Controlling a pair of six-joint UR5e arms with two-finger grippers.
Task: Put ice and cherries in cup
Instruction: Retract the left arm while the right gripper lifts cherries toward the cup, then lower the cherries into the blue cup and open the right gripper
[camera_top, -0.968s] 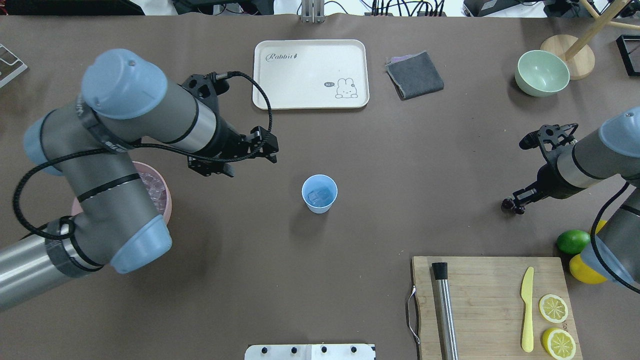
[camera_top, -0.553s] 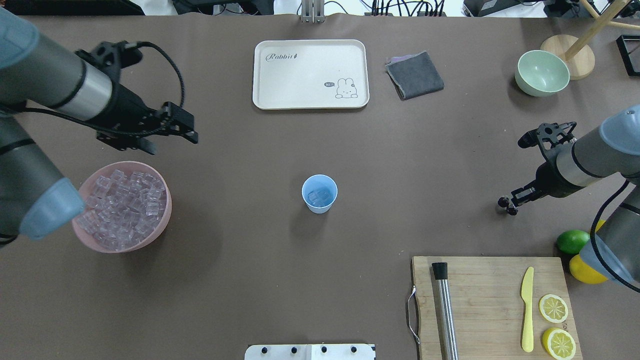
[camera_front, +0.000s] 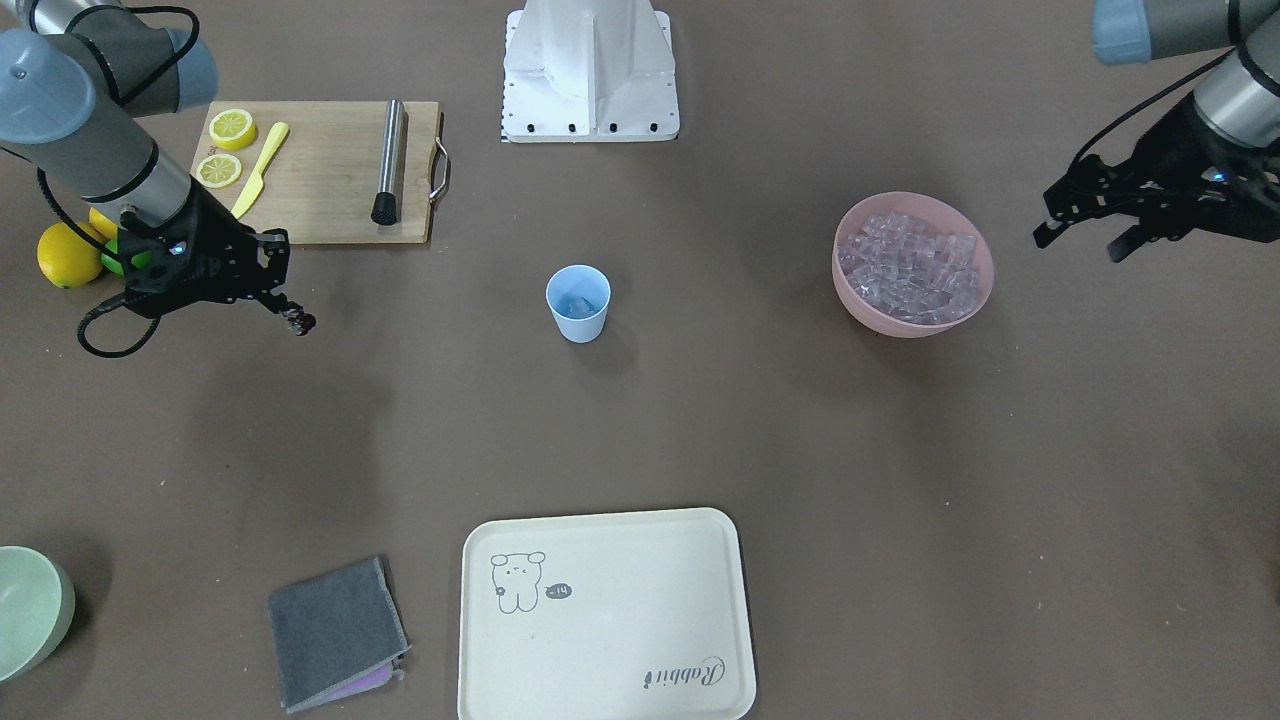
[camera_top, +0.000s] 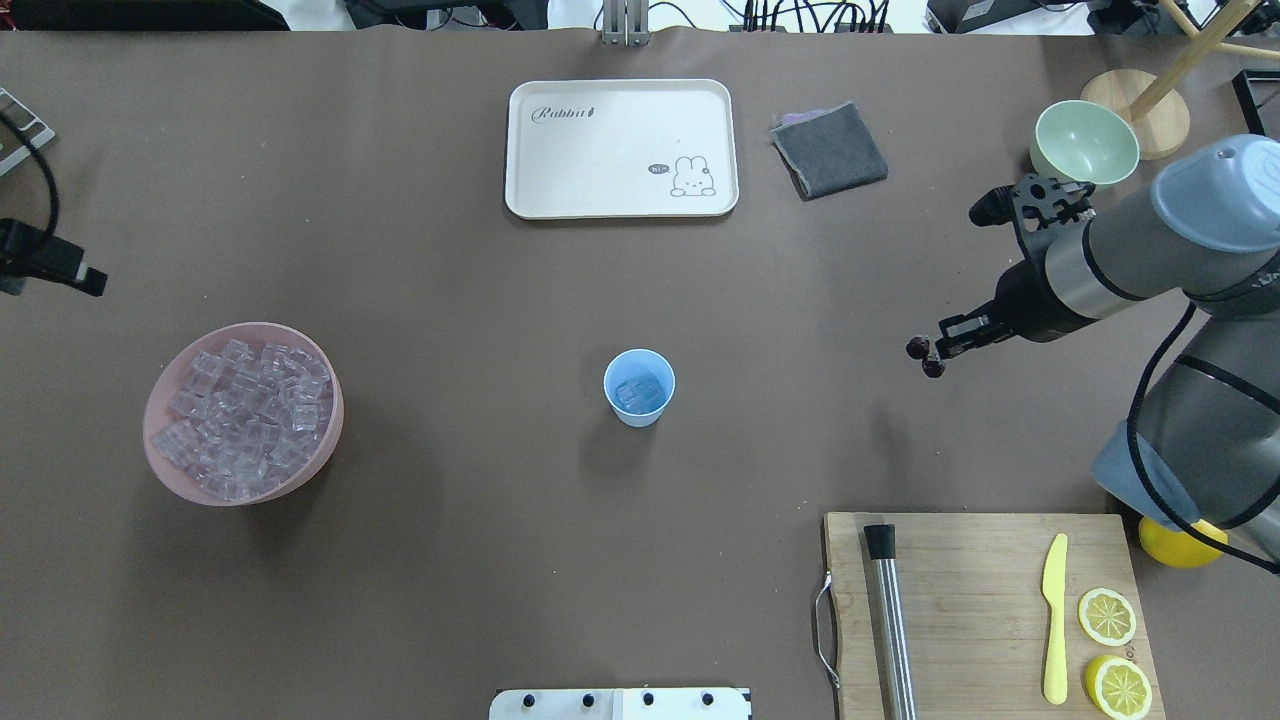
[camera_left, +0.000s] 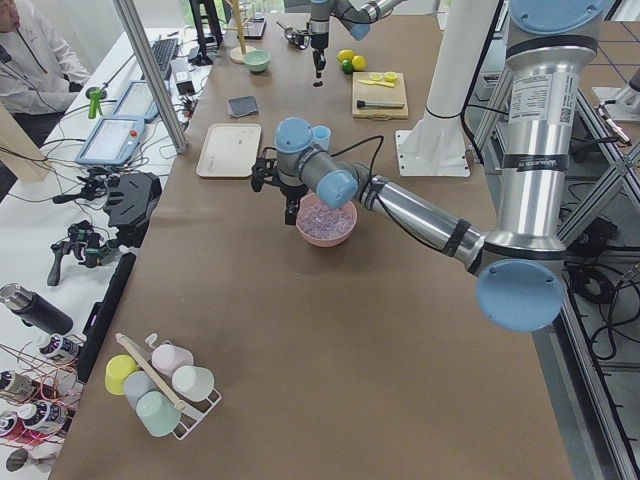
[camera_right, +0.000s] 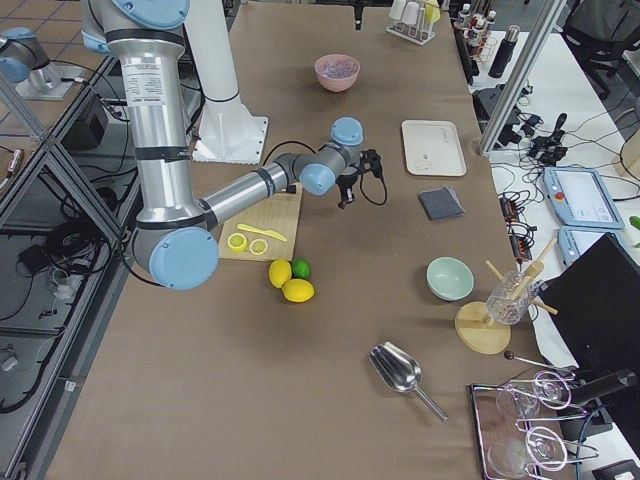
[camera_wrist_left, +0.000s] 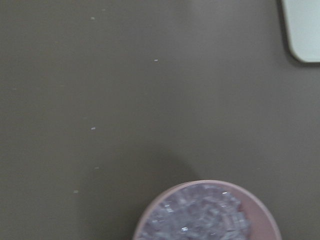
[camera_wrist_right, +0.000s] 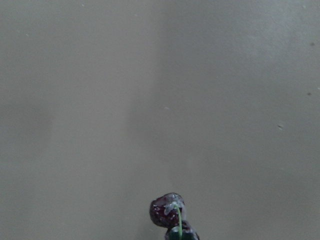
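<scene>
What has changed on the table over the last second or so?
The left gripper, open, pulled back from beside the cup, past the pink bowl, to the robot's left end of the table. The right gripper, shut on the cherries, carried them nearer the cup, though well short of it. The cup, with ice in it, and the pink bowl stayed put.

A long brown-covered table (camera_top: 450, 620) stands on tiled floor (camera_right: 25, 440).
</scene>
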